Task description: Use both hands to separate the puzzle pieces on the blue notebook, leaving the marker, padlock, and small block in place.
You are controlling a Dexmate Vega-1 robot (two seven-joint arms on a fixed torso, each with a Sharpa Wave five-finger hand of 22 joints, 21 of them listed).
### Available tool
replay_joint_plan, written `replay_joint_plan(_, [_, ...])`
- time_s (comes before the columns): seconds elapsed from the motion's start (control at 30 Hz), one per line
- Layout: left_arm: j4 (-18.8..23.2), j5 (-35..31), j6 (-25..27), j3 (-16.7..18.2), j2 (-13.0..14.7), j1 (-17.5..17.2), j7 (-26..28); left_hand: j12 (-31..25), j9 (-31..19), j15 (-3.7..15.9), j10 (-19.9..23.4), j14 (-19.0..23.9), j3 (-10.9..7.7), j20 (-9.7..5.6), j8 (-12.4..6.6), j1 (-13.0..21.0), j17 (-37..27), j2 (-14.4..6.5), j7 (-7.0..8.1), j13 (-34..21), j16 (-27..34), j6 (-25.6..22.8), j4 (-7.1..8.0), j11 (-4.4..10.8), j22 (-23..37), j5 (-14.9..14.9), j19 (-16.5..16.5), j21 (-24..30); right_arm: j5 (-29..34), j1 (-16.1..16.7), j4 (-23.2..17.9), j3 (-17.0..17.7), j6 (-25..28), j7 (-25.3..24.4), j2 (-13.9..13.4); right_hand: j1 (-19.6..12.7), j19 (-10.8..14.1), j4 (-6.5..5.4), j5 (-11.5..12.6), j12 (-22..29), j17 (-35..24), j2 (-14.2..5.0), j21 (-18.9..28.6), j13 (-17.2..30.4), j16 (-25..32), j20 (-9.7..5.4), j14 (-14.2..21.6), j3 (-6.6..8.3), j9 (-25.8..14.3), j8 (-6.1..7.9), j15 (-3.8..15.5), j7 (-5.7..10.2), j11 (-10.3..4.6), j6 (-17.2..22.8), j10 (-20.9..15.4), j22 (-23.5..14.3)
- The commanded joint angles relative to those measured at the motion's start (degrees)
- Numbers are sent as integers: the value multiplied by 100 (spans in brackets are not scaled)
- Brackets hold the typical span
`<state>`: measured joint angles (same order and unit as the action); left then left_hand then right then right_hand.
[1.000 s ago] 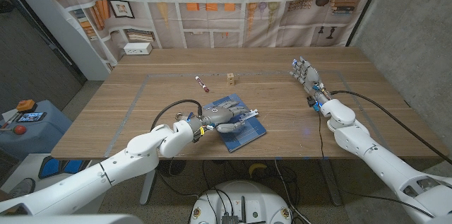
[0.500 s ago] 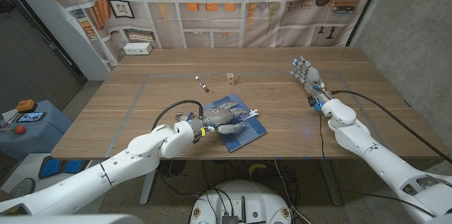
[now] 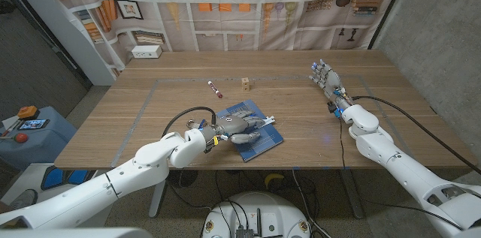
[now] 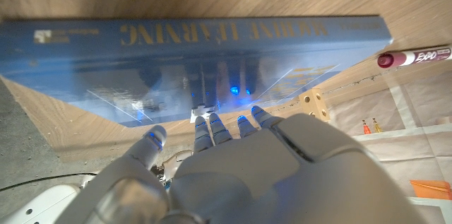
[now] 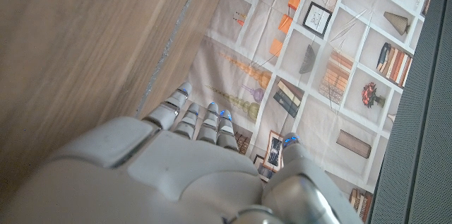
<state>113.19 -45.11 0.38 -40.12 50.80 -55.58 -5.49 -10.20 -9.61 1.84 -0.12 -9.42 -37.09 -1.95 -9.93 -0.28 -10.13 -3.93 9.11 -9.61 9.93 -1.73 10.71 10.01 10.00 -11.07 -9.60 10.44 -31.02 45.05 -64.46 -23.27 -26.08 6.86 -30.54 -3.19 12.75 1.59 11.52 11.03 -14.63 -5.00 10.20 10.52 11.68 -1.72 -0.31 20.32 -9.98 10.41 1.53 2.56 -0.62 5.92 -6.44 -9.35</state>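
The blue notebook [image 3: 259,137] lies near the table's front edge; in the left wrist view its spine [image 4: 212,33] shows printed lettering. My left hand [image 3: 239,125] reaches over the notebook with fingers stretched out across its cover and holds nothing that I can see. Its fingertips [image 4: 212,121] point at the cover, where a small pale object [image 4: 200,113] sits partly hidden. The red-capped marker [image 3: 215,88] and the small wooden block [image 3: 246,82] lie farther back. My right hand [image 3: 326,79] stands far to the right, fingers apart and empty. The hand hides any puzzle pieces.
Tape lines [image 3: 150,95] mark a rectangle on the wooden table [image 3: 301,118]. A printed bookshelf backdrop [image 3: 248,5] hangs behind the far edge. A black cable [image 3: 176,118] loops by my left wrist. A grey wall [image 3: 443,35] stands at the right.
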Motion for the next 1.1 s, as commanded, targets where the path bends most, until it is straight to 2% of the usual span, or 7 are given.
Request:
replay_joint_plan(0.03, [8,-16,-64,-13,39,45,-98,-31,-9,791,2,-260,16,-556,-31,-16,2,-592,1,-9,34,23,-27,41,26,-18,-692,54,2,-12,25,-5,-29,20,7,-16,-26,24,-3,-9,4,-25,36,9,42,-14,-28,8,-16,32,28,3,-17,42,7,-15])
replay_joint_plan(0.53, [65,-84,-30,-21,71,78,-308,-84,-10,792,159,-235,-5,-539,-86,2,16,-602,-69,-9,37,-142,-46,-16,24,-23,-707,67,16,-17,50,-10,-64,44,-3,-12,-30,33,-5,-7,11,-33,37,9,50,-13,-28,-1,-16,33,20,6,-16,47,5,-15])
replay_joint_plan(1.1, [103,-36,57,-18,67,120,-589,-107,-10,773,289,-163,-26,-517,-104,12,25,-598,-119,-9,50,-287,-60,-69,22,-22,-696,82,725,122,-559,-163,-58,-68,-583,-64,-18,93,-3,2,44,-33,42,10,53,-19,-12,10,-16,28,45,102,-33,33,-18,-15])
